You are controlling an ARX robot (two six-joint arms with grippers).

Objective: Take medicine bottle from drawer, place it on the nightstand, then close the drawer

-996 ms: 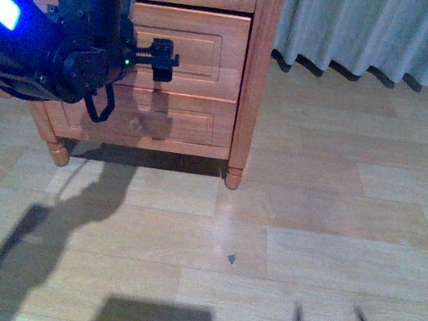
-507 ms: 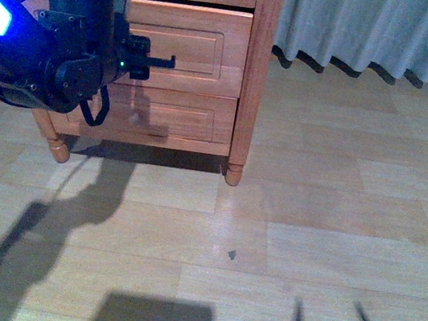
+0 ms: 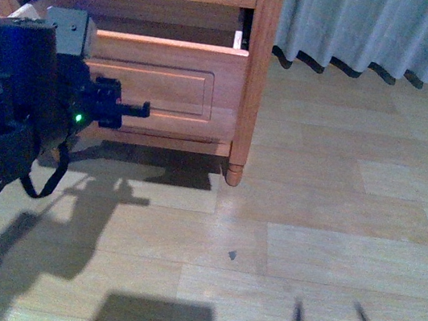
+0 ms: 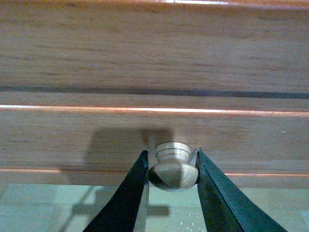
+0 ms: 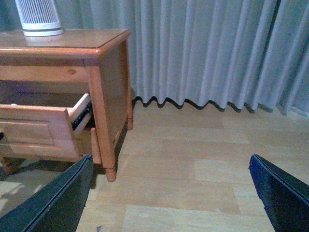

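The drawer [image 3: 170,80] stands open in the upper left of the front view. It juts toward the camera from the nightstand [image 5: 110,72], with its long panel front running left to right. Inside it, at the far left above the arm, a small white shape is the top edge of the left side wall.

In the left wrist view, the left gripper [image 4: 171,159] pinches the round wooden knob [image 4: 173,174], one dark finger [image 4: 130,193] pressed to each side. The right gripper [image 5: 169,159] is spread wide over the floor [image 5: 193,183], holding nothing. A white ribbed appliance [image 5: 38,17] stands on the nightstand top, with a grey curtain [image 5: 203,48] behind. No writing can be read.
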